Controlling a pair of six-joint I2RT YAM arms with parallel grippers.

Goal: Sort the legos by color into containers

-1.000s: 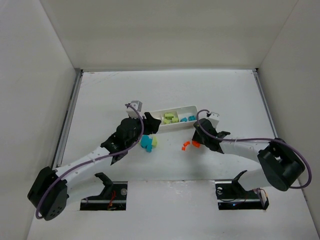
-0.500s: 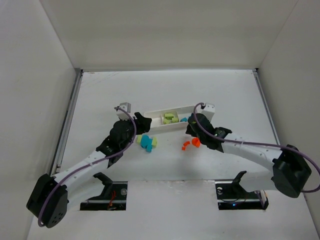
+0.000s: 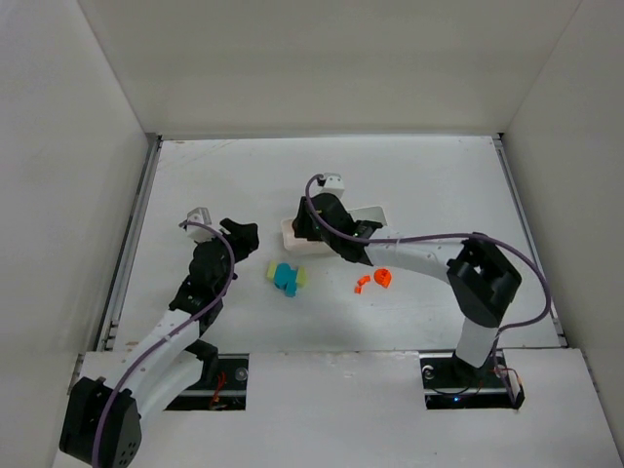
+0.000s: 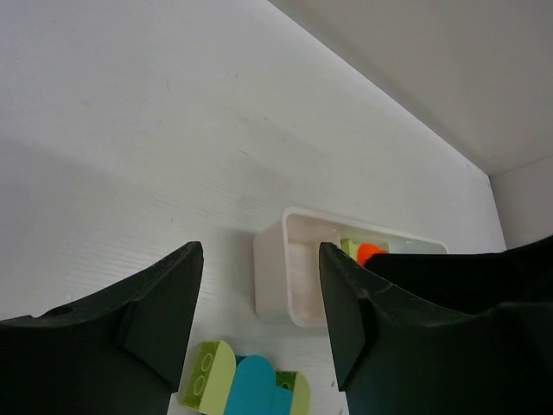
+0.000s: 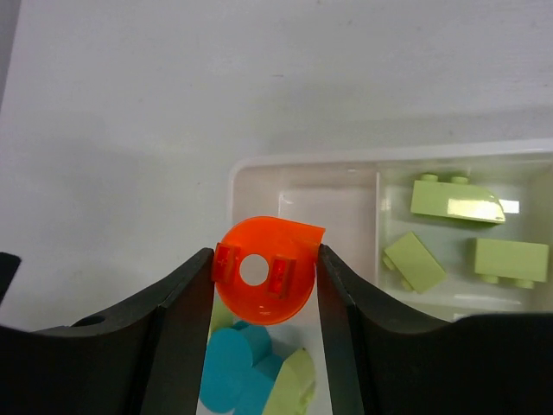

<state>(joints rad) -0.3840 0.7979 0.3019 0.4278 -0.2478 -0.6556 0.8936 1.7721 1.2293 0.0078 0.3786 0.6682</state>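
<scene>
Tool on the left (image 3: 237,232) is hanging wide and empty over the desk (image 3: 439,185), near the loose cyan and yellow-green cluster (image 3: 286,277). Right tool (image 5: 264,259) is pinching the orange-red round brick (image 5: 268,298) over the near edge of the tray's (image 5: 302,161) end compartment (image 5: 324,207), which is looking bare. I'd be nudging it further in past the rim and lowering before opening, so it isn't bouncing out. Next compartment (image 5: 396,216) is holding three yellow-green bricks (image 5: 454,199); the third's contents aren't showing.
</scene>
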